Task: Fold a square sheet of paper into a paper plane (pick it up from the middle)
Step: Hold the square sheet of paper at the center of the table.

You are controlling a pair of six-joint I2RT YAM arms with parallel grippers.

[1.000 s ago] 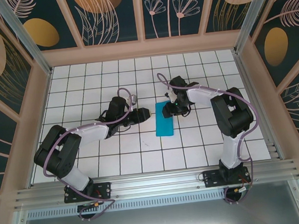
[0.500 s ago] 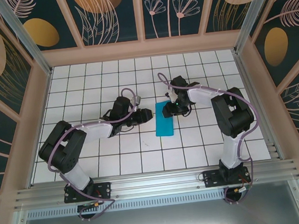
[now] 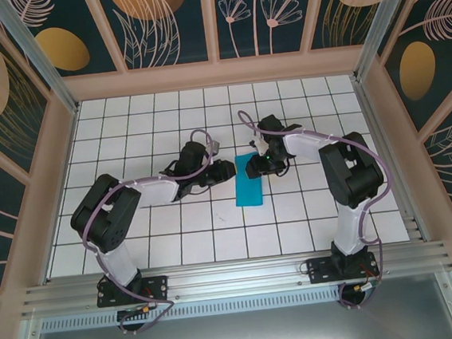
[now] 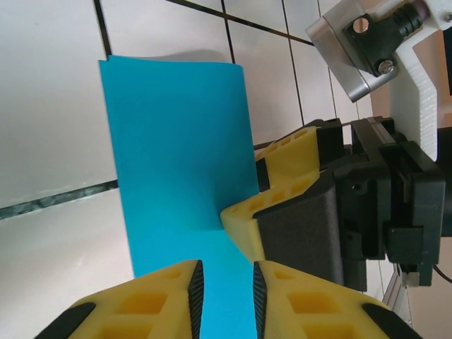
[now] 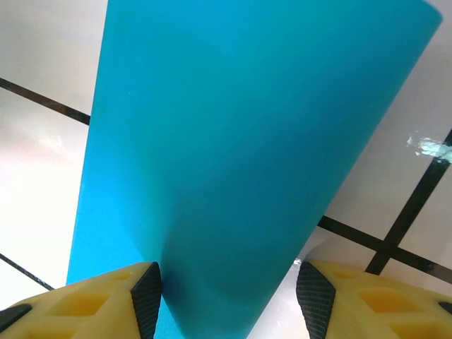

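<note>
The square sheet of paper [image 3: 248,186] is bright cyan and lies doubled over into a narrow strip on the white tiled table [image 3: 215,226]. My left gripper [image 3: 226,169] is at the strip's far left corner. In the left wrist view its jaws [image 4: 224,300] stand a narrow gap apart over the paper [image 4: 176,155], with nothing pinched between them. My right gripper [image 3: 260,163] is at the far right corner, and one of its yellow fingers [image 4: 244,215] rests on the sheet. Its jaws [image 5: 229,304] are wide open, astride the curved paper [image 5: 240,141].
The two grippers almost touch each other over the paper's far end. Wooden walls [image 3: 217,74] and corner posts fence the table. An aluminium rail [image 3: 236,277] with both arm bases runs along the near edge.
My left arm has swung right, bringing its gripper up to the paper, and its jaws have narrowed. The right arm and the paper have stayed put.
</note>
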